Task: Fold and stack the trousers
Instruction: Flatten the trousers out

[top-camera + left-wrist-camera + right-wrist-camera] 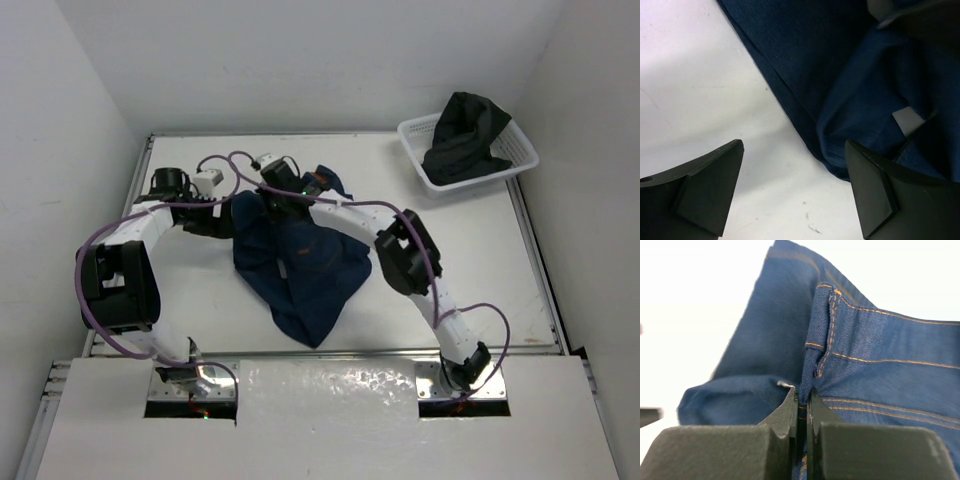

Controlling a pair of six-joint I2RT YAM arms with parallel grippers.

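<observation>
The dark navy trousers (300, 265) lie crumpled in the middle of the table, bunched up toward the back. My right gripper (272, 197) is shut on a fold of the denim by the tan-stitched waistband (875, 340) and holds it raised; its fingers (790, 410) pinch the cloth. My left gripper (212, 222) is open just left of the trousers' left edge (805, 90), over bare table, with one fingertip (875, 185) next to the cloth edge.
A white basket (515, 160) with dark clothing (462, 135) in it stands at the back right corner. White walls close in the table on three sides. Purple cables loop over both arms.
</observation>
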